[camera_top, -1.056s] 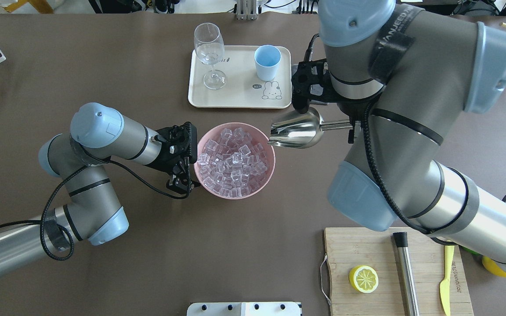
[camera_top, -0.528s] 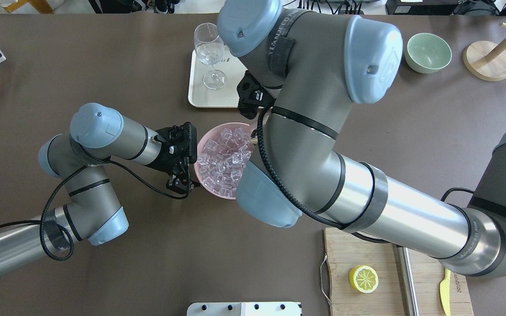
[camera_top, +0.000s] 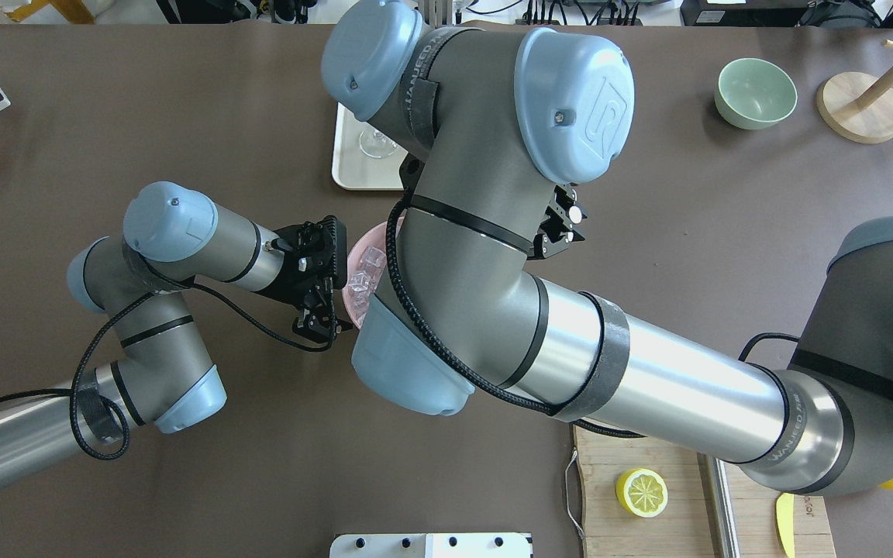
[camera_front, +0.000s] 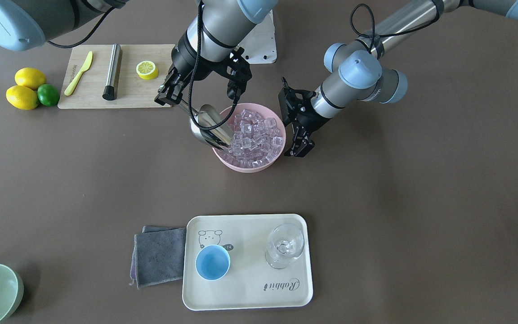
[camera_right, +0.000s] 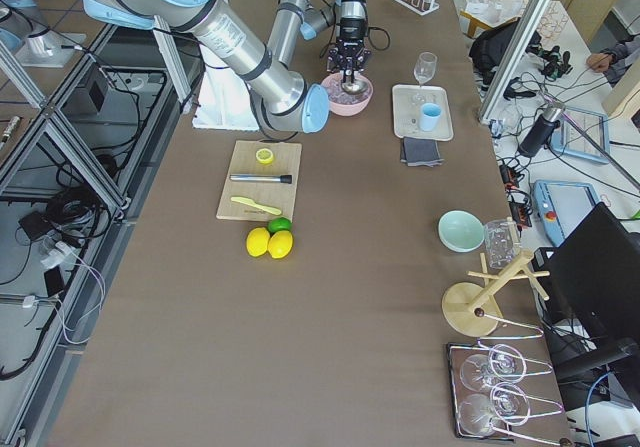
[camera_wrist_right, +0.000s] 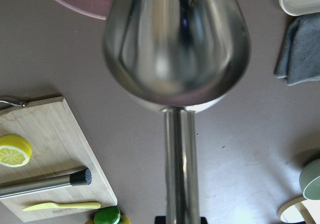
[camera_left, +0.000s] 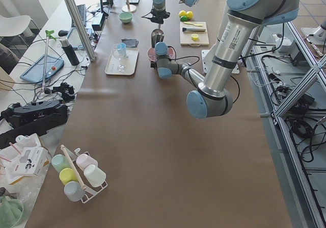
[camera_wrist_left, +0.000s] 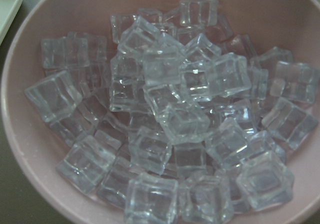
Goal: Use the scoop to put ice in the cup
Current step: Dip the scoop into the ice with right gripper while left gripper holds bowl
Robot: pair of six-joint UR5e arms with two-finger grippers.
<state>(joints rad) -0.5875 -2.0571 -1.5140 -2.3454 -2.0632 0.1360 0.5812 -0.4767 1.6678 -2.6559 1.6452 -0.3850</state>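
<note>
— How is the right arm posed?
— It is seen coming in from the top left of the front-facing view and bent down over the pink bowl (camera_front: 241,164). In the overhead view the bowl is almost wholly covered by it. The right gripper (camera_front: 172,98) is clamped on the handle of the scoop (camera_front: 209,127).
— And the left arm?
— The left gripper (camera_front: 299,146) is held low, pointed downward, just beside the bowl's right rim in that view. Whether its jaws are parted cannot be told; nothing is seen in them.
— How is the scoop set?
— It is tilted mouth-up at the bowl's left edge, its lip laid against the ice (camera_front: 259,137). Whether any cubes lie inside cannot be told.
— And the ice and the cup?
— The ice is heaped in the bowl, clear and glassy. The cup (camera_front: 212,262) is stood upright on the tray (camera_front: 245,292) at bottom centre, beside a stemmed glass (camera_front: 284,245), well apart from the bowl.
</note>
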